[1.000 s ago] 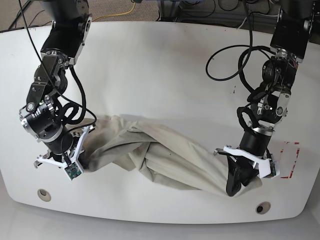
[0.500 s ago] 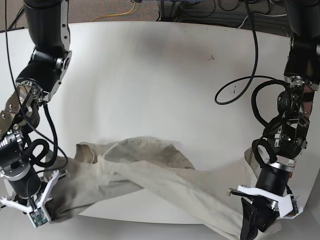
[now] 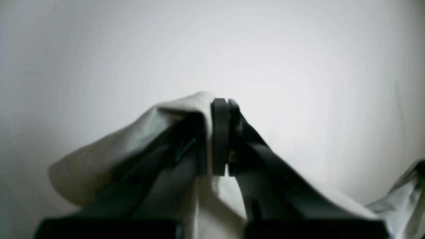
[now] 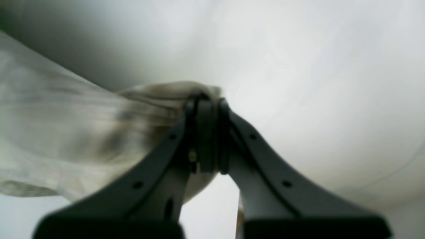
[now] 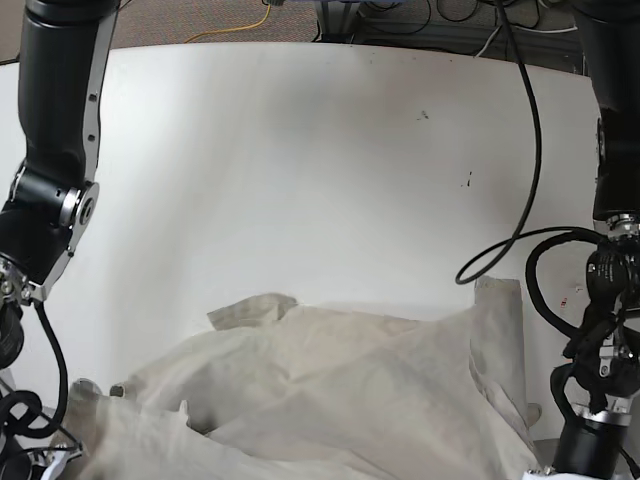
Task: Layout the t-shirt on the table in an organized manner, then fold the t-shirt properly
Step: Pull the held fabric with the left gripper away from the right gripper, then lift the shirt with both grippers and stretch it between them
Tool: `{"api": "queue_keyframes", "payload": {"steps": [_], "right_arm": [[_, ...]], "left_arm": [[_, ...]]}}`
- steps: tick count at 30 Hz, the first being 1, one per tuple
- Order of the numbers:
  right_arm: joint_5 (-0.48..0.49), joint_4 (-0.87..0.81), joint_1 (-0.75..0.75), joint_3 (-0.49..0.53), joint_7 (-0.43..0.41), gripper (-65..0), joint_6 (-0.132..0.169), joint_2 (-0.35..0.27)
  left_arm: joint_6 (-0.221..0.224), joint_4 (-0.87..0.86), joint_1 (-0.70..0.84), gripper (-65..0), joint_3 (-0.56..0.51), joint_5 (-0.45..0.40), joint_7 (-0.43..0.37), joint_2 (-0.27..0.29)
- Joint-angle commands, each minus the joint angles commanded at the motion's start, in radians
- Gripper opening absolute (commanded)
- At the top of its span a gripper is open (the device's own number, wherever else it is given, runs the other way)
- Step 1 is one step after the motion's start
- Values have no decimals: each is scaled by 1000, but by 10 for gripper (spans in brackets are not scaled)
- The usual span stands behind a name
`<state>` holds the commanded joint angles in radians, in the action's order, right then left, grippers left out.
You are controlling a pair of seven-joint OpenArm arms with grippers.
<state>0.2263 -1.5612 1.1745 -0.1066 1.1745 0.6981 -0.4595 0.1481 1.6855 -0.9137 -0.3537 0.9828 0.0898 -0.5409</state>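
The beige t-shirt (image 5: 330,390) hangs wrinkled and spread wide across the bottom of the base view, over the near part of the white table (image 5: 300,150). In the left wrist view my left gripper (image 3: 225,106) is shut on a fold of the t-shirt (image 3: 109,156), which drapes over its left finger. In the right wrist view my right gripper (image 4: 207,99) is shut on a bunched edge of the t-shirt (image 4: 66,132), and cloth trails off to the left. Both grippers lie below the bottom edge of the base view, where only the arms show.
The arm with the right wrist camera (image 5: 605,400) stands at the base view's right edge with a black cable loop (image 5: 520,250) beside it. The other arm (image 5: 40,230) runs down the left edge. Cables, one yellow (image 5: 255,20), lie beyond the table's far edge.
Both arms have drawn toward the near edge and dropped out of the bottom of the base view. The t-shirt went with them and now spreads wider and flatter than the earlier twisted bundle.
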Motion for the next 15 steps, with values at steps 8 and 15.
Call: {"api": "queue_keyframes", "payload": {"steps": [8,15], "right_arm": [[0,66,131,61,2,-644,0,2],[2,49,54,52,6,-644,0,0]], "left_arm": [[0,20,-72,-642,-2,23,18,0],[0,49,-32,-642,0,25,57,-9]]}}
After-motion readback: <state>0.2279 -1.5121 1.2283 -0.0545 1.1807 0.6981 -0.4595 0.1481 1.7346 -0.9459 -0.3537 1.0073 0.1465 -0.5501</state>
